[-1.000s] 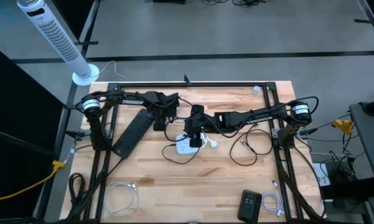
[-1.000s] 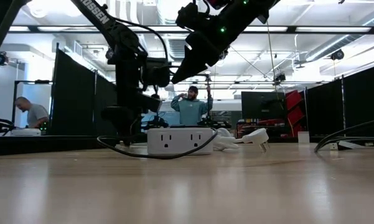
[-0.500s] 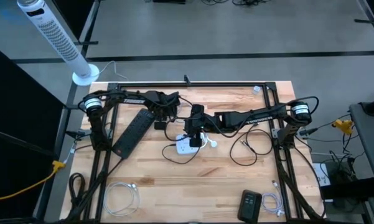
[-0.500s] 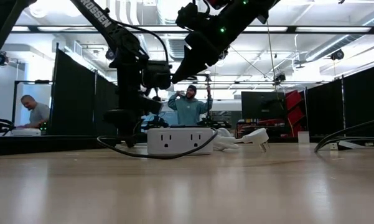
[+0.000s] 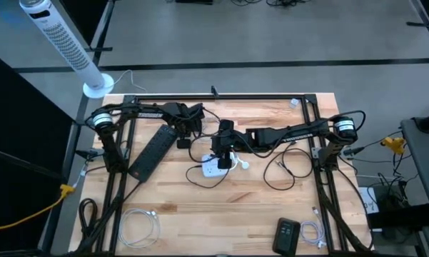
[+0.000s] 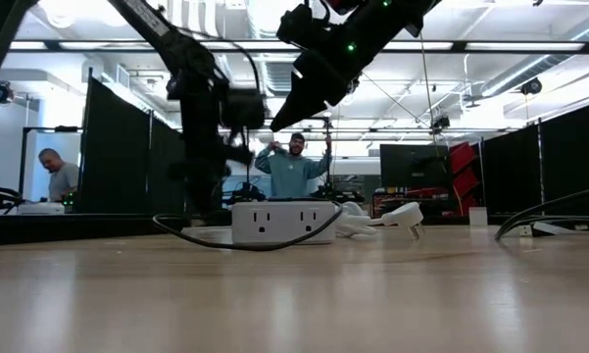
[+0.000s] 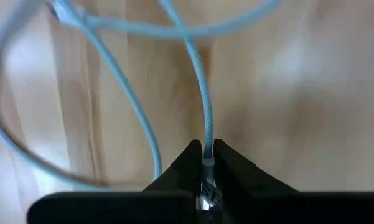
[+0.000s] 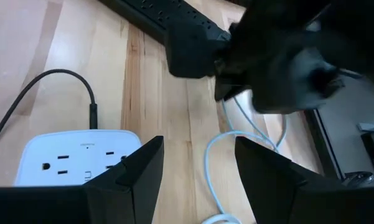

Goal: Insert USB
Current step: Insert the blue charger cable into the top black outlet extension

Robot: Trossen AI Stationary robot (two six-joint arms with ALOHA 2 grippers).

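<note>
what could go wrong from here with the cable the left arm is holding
The left gripper pinches the pale blue cable just behind its connector, so the plug could twist or slip when pushed in. The cable's slack loops across the table and could snag on the black power strip nearby. The right gripper hangs open right over the white outlet block, so the two arms might collide as the left one closes in.

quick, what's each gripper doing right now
Left gripper: shut on the light blue cable.
Right gripper: open, empty, above the white power strip.
</note>
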